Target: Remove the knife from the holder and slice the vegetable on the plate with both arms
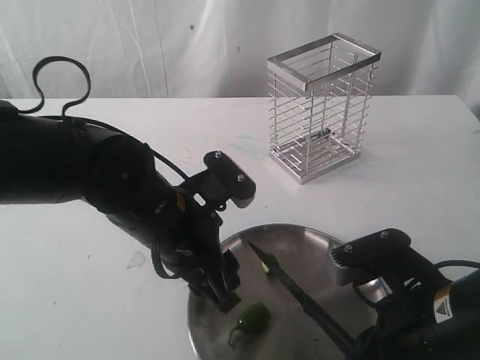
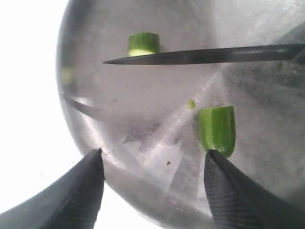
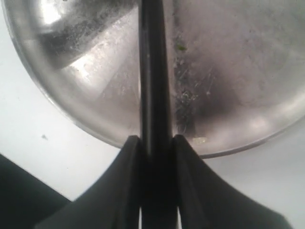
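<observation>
- Steel, shiny and round: the plate (image 1: 307, 244) lies nearest you on the white table (image 1: 75, 300). Toward its front rim rests the vegetable (image 1: 253, 315), a short green stub with its stem.
- Your left gripper (image 2: 153, 153) hangs just above the stub, jaws spread wide, holding nothing.
- Your right gripper (image 3: 156, 143) is clamped on the black handle of the knife (image 1: 300, 292). The blade reaches across the plate, between the stub and a cut slice (image 2: 143, 44).
- The stub looks light, smooth and prone to rolling; pinch it across its sides, near the stem.
- Farthest back, the holder (image 1: 322, 105) stands upright, well apart.
</observation>
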